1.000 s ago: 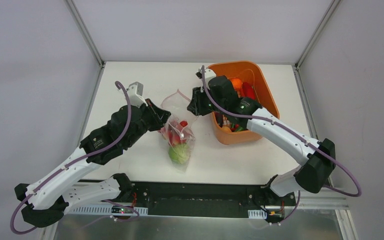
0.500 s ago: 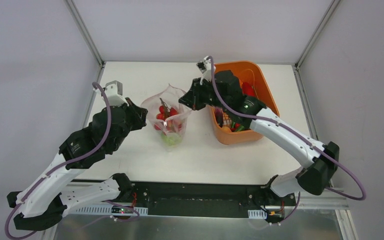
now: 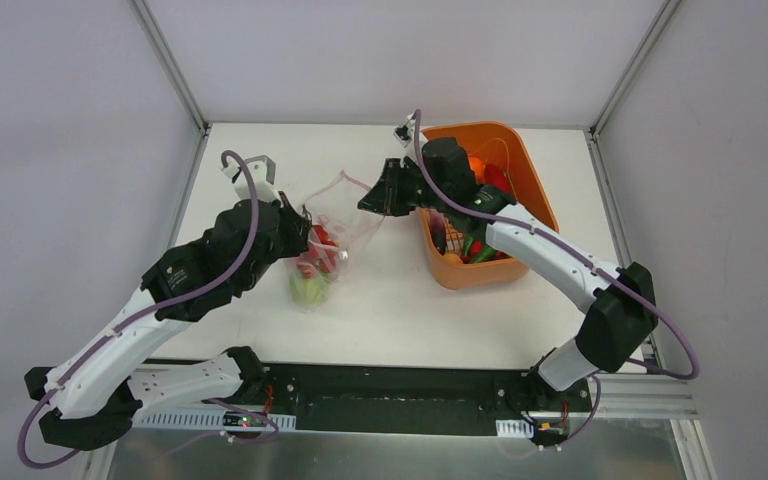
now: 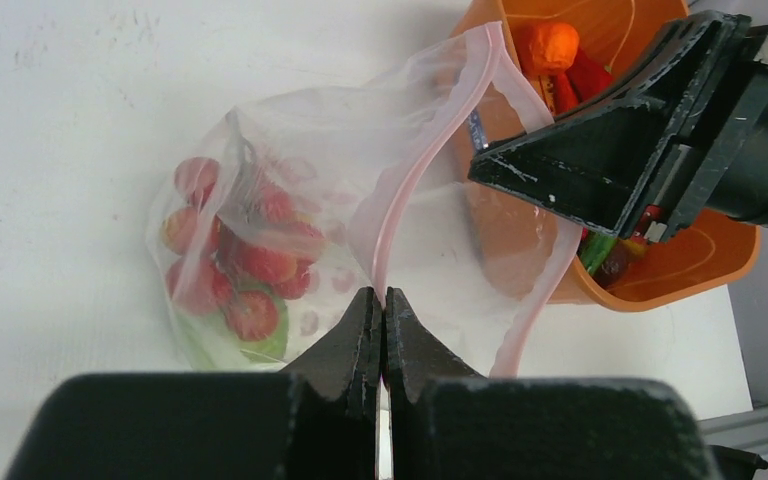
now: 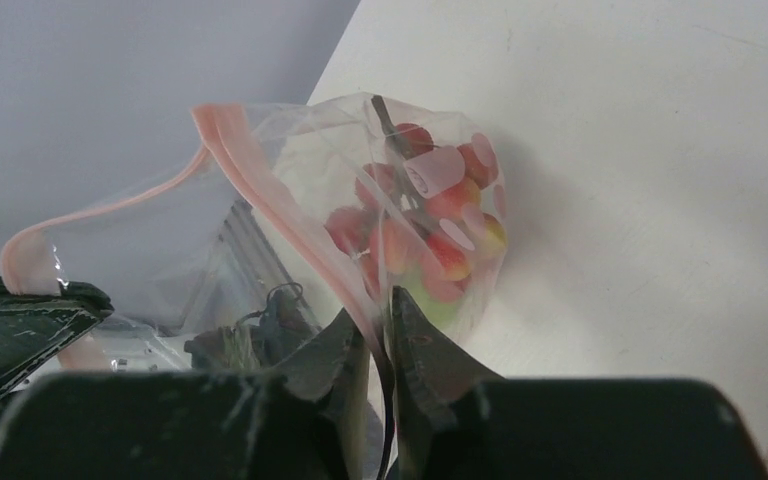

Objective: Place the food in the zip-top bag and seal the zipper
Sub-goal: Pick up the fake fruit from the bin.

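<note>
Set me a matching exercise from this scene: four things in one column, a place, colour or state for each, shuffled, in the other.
1. zip-top bag
2. orange tub
3. left gripper
4. zipper

A. thin pink strip
B. jaws shut on the zipper
C. clear, mouth open, food inside
D. stands right of the bag

Pairs: 1-C, 2-D, 3-B, 4-A

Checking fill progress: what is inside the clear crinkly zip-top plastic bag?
Red-yellow toy fruits lie over a light green piece at the bottom of the clear bag. Anything beneath that pile is covered.
</note>
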`<state>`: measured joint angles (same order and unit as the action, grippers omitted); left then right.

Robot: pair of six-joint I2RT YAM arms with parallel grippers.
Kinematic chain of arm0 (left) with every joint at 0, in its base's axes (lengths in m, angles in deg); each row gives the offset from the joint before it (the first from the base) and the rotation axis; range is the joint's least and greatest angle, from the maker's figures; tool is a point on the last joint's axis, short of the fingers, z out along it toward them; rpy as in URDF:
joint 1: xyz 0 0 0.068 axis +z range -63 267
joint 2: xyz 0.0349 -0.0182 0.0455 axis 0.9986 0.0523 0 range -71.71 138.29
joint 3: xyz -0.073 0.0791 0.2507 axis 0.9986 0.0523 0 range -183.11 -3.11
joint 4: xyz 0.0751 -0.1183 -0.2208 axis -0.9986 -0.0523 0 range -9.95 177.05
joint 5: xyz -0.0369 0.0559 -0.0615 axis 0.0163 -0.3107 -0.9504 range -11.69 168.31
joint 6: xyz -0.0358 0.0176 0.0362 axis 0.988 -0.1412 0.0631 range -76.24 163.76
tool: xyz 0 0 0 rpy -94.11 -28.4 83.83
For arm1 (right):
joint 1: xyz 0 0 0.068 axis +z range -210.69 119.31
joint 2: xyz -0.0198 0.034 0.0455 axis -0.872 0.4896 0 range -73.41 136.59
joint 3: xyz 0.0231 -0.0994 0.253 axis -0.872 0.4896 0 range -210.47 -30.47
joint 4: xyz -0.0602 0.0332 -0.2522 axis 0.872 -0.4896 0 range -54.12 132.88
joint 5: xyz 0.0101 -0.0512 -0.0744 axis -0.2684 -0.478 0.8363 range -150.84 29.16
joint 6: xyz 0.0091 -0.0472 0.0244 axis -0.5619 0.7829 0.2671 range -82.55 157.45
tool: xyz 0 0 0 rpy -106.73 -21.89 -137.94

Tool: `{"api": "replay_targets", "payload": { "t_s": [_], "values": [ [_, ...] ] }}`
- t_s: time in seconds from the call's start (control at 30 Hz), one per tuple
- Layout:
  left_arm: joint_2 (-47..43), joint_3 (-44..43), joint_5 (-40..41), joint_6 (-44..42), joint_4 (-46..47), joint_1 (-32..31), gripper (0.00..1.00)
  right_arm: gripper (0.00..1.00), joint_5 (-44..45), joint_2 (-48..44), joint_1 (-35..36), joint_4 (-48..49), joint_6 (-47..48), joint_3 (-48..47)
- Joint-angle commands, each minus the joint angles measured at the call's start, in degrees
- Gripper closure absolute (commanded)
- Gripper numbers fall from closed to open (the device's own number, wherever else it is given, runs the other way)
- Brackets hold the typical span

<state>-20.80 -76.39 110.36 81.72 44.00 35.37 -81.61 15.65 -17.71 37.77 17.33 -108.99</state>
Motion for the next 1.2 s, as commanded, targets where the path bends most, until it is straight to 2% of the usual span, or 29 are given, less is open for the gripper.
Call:
{"api": "replay_targets", "payload": {
  "t_s": [0.0,0.07,0.1,0.17,0.2,0.33,0.4,0.57,0.7,0.83,0.97,1.1,1.17],
  "values": [
    [1.1,-0.4,-0.3,-1.0,1.5,0.5,1.00,0.83,-2.3,0.9,-1.2,-0.2,0.9,-1.6],
    [1.3,0.3,-0.7,-1.0,2.7,0.5,1.00,0.75,-2.4,-0.5,-2.1,0.0,1.5,-1.0],
    [1.6,0.4,-0.8,-1.0,3.0,0.7,1.00,0.66,-2.6,-1.5,-2.7,0.0,2.1,-0.8],
    [2.5,0.3,-1.5,-1.1,3.8,0.9,1.00,0.42,-2.6,-4.2,-4.0,0.5,3.5,-0.1],
    [3.0,0.2,-1.8,-1.2,4.0,0.9,1.00,0.34,-2.7,-5.6,-4.6,0.6,4.1,0.4],
    [4.0,0.6,-2.2,-1.1,5.4,1.2,1.00,0.18,-5.2,-10.8,-7.6,0.7,6.3,2.8],
    [4.3,1.4,-4.1,-1.0,7.3,1.5,1.00,0.16,-7.6,-13.3,-9.0,0.8,7.5,4.0],
    [6.4,1.5,-7.2,-0.9,9.6,1.7,1.00,0.12,-1.7,-20.9,-11.3,4.8,8.9,9.5],
    [7.7,1.8,-9.3,-0.6,11.2,1.8,1.00,0.11,11.3,-22.9,-13.8,5.7,9.6,11.8],
    [9.0,2.3,-11.7,-0.3,12.5,1.8,1.00,0.11,22.6,-16.7,-19.0,-1.0,10.3,9.0],
    [9.8,3.3,-12.1,0.3,13.0,1.8,1.00,0.11,21.4,-5.6,-25.0,-6.4,10.0,4.1],
    [10.1,4.7,-13.2,1.0,14.2,2.2,1.00,0.09,21.4,3.5,-28.1,-7.3,9.3,-0.6],
    [10.3,5.2,-13.6,1.1,14.4,2.3,1.00,0.07,24.5,7.3,-28.7,-6.5,9.5,-2.6]
  ]
}}
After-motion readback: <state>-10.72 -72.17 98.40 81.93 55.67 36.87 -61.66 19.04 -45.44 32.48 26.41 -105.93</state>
